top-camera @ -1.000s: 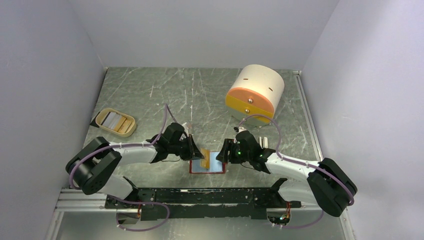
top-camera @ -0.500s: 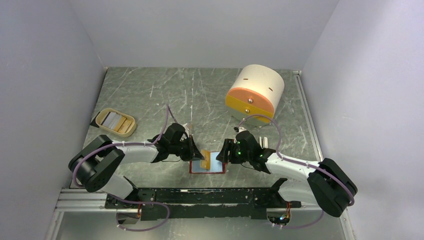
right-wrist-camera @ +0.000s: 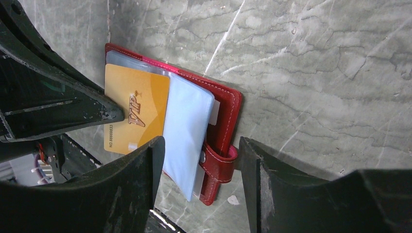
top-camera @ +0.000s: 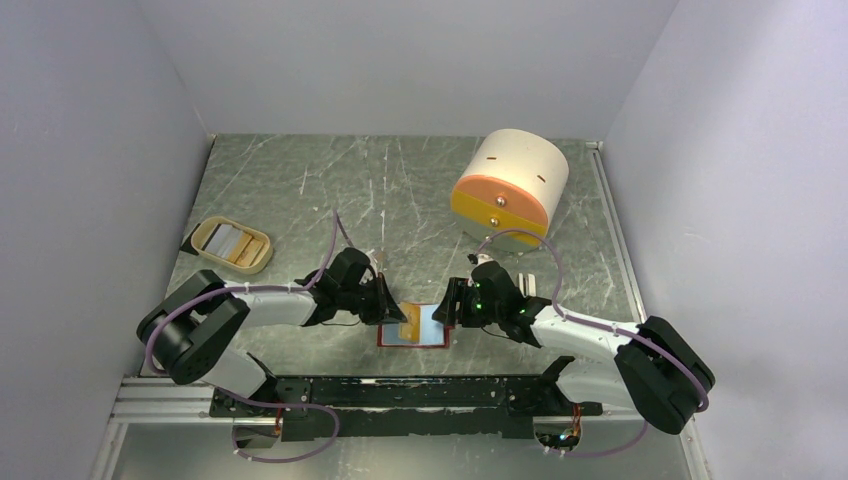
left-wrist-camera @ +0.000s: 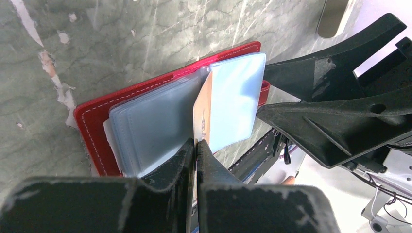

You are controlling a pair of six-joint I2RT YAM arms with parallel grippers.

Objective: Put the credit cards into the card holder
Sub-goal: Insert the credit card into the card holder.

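The card holder [top-camera: 430, 335] lies open on the table, red with pale blue pockets [left-wrist-camera: 155, 121]. My left gripper [left-wrist-camera: 196, 143] is shut on the near edge of an orange credit card [right-wrist-camera: 136, 109] marked VIP. The card stands nearly on edge among the pocket leaves [left-wrist-camera: 201, 114]. In the top view the left gripper [top-camera: 393, 308] is at the holder's left side and the right gripper [top-camera: 447, 313] at its right side. My right gripper [right-wrist-camera: 201, 160] is open, its fingers straddling the snap tab [right-wrist-camera: 218, 165] and one raised blue leaf [right-wrist-camera: 187, 131].
A beige oval tray [top-camera: 258, 256] at the left holds more pale flat cards [top-camera: 228, 240]. A big cream-and-orange cylinder [top-camera: 510, 185] lies at the back right. A black rail [top-camera: 400, 395] runs along the near edge, and walls close in on three sides.
My left gripper has edged slightly towards the holder with the orange card, which now lies a little lower over the pockets. The right arm has not moved.
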